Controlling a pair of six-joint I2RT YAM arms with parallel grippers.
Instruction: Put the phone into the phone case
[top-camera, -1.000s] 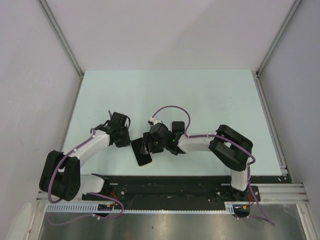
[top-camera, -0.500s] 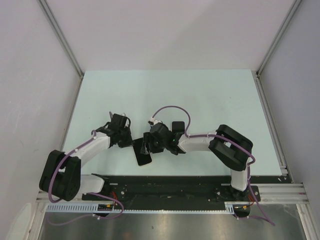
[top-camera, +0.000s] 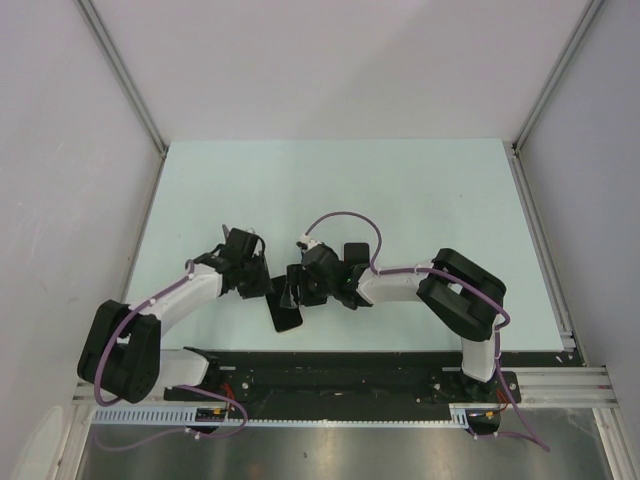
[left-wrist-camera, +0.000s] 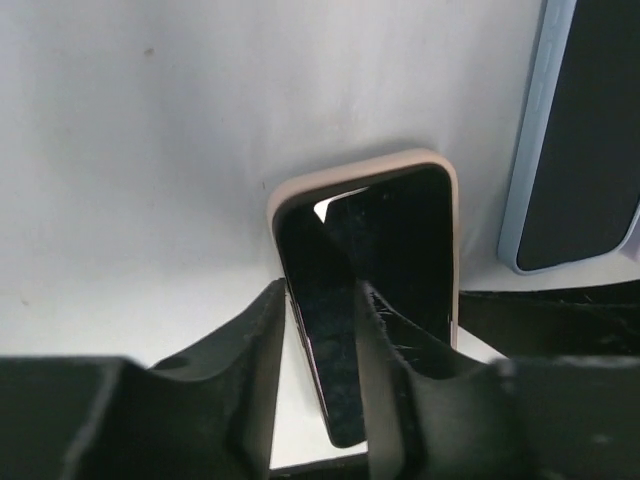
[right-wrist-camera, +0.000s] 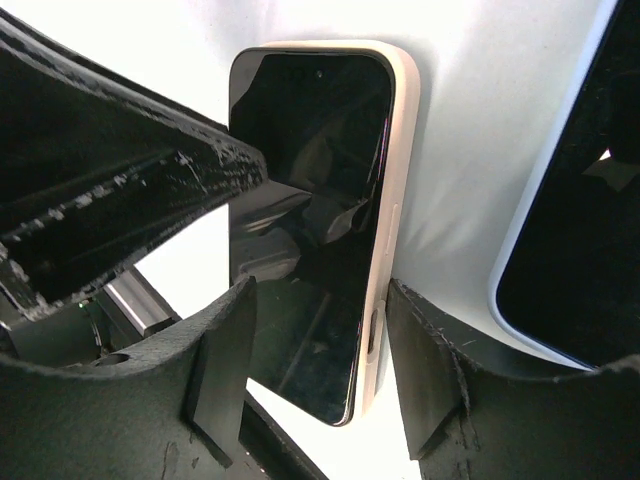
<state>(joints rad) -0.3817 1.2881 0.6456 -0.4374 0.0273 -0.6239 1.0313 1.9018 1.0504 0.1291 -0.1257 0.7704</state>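
Left gripper (left-wrist-camera: 318, 292): opening at the phone (right-wrist-camera: 310, 130). In its own wrist view you see one black finger (left-wrist-camera: 262, 350) over the face of the dark slab and the other by its long edge.
Right gripper (right-wrist-camera: 318, 290): spread to the width of the phone case (right-wrist-camera: 402, 150) and straddling one long edge. One fingertip meets the beige side wall. The other finger (right-wrist-camera: 225, 370) is over the phone's screen.
Phone: fully seated. One long edge is down inside the case. The other is down too, so the screen lies flat and you can see a small pale reflection at the top corner in the left wrist view. The screen is dark.
Phone case: beige, lying on the table (top-camera: 330, 190) under the phone. In the right wrist view you see its rim along the top end and one long side only.
Where you find the pair: from above, both grippers meet over it, close to the near edge of the table and a little left of centre. The grippers hide only part of the phone in that view.
Blue-edged handset (right-wrist-camera: 570, 230): flat on the table just beside the cased phone, roughly parallel to it and not touching it. Its face is dark and its rim pale blue.
Table: pale green, running back to the far wall.
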